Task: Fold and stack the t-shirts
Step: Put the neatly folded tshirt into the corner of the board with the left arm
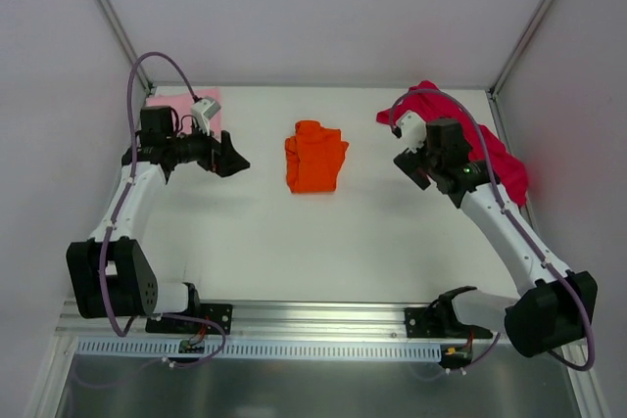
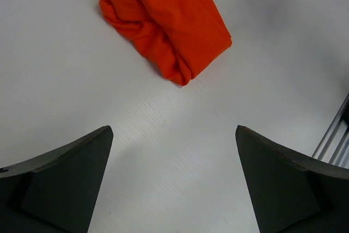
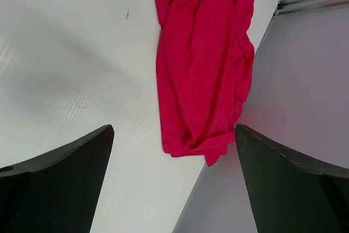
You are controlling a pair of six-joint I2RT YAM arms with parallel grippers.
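Note:
The orange t-shirt (image 1: pixel 315 157) lies folded in a compact bundle at the table's middle. In the left wrist view the orange t-shirt (image 2: pixel 169 20) is ahead of my left gripper (image 2: pixel 173 129), which hovers open and empty over bare table. From above, the left gripper (image 1: pixel 235 156) is just left of the orange bundle. The pink t-shirt (image 1: pixel 181 103) lies flat at the back left corner, partly hidden by the left arm. The magenta t-shirt (image 1: pixel 495 149) lies crumpled along the right wall. My right gripper (image 1: pixel 407 165) is open beside it, with the magenta t-shirt (image 3: pixel 204 64) ahead of its empty jaws (image 3: pixel 173 128).
Grey walls enclose the white table (image 1: pixel 245 242) on the left, back and right. The right wall (image 3: pixel 305 80) touches the magenta cloth. A metal rail (image 1: pixel 323 318) carrying both arm bases runs along the near edge.

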